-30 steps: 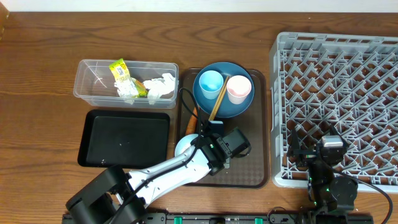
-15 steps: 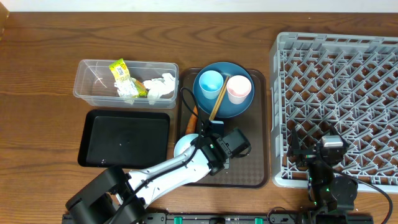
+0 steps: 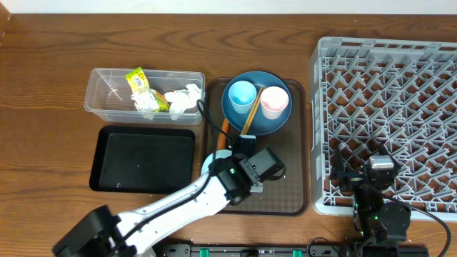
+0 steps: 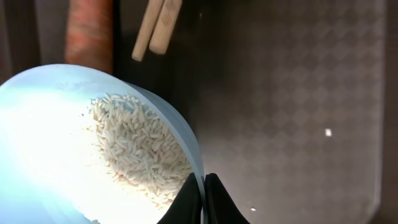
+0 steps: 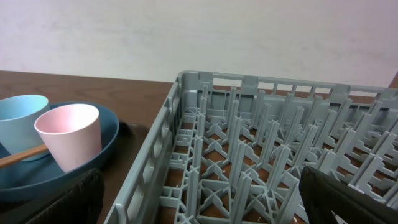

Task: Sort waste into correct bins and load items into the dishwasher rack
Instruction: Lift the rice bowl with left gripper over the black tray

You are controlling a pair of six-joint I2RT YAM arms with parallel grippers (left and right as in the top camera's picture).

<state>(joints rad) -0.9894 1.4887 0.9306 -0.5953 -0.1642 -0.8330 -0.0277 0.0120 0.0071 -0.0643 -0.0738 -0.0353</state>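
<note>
My left arm [image 3: 178, 203] slants over the tray [image 3: 296, 178], left fingers [image 4: 219, 205] pinched on the bowl [image 4: 50, 143] rim. My right fingers [image 5: 348, 198] hang spread wide by the rack [image 5: 249, 149].

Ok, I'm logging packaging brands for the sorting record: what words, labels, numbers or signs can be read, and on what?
None can be read.
The snack wrapper in the clear tub carries some print, but it is too small and blurred to make out.
Nothing else in view shows lettering.
</note>
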